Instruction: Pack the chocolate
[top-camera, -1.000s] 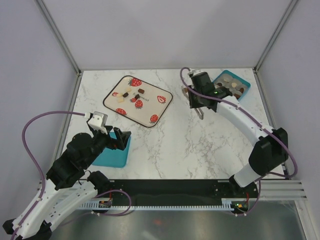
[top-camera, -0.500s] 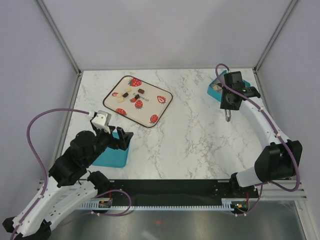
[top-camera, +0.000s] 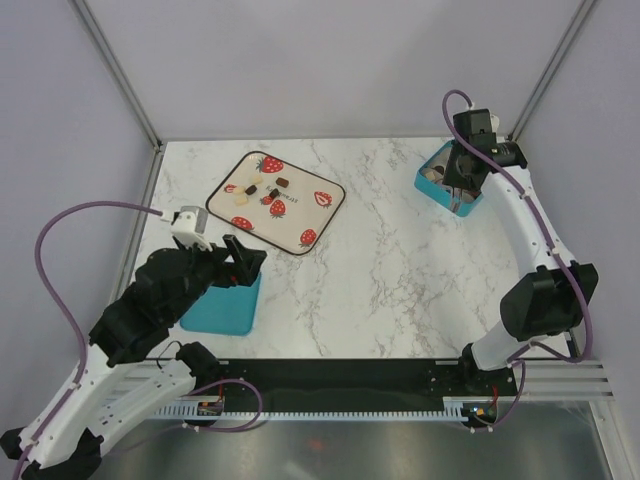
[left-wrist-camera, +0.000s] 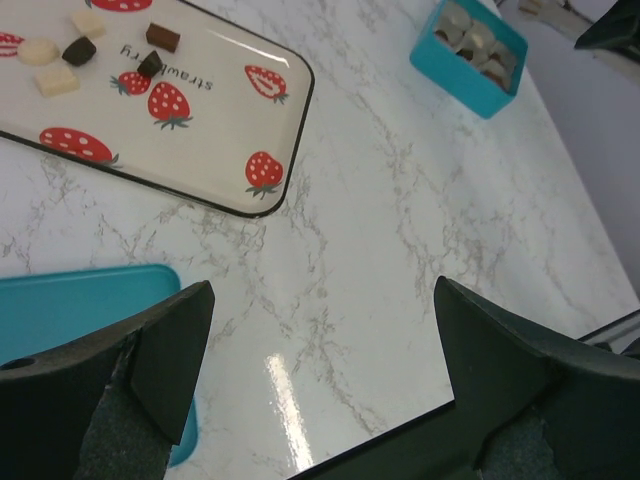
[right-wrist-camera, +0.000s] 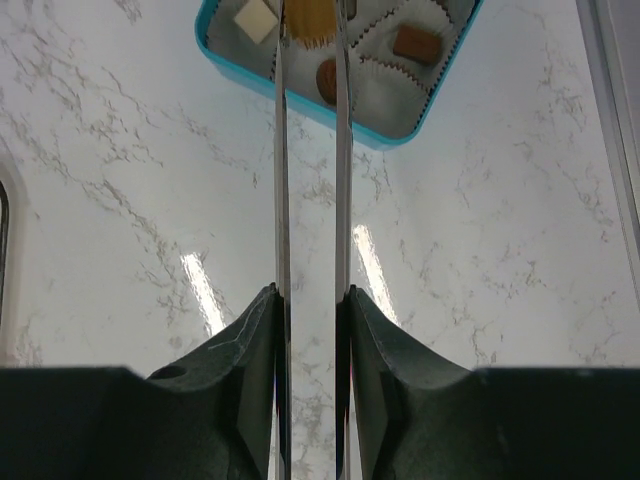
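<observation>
**Right gripper over box with a piece; left gripper waiting**
I hold the right gripper above the box, jaws pinching a light-brown piece at their tips, so that opening them should drop it into a paper cup below. The remaining chocolate lies on the tray, ahead of the left gripper, whose jaws are spread wide, presumably for the next pick.

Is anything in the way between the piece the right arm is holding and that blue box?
Nothing visible. The right end effector holds a caramel-coloured chocolate over the open teal box, with no lid or other object between them.
</observation>
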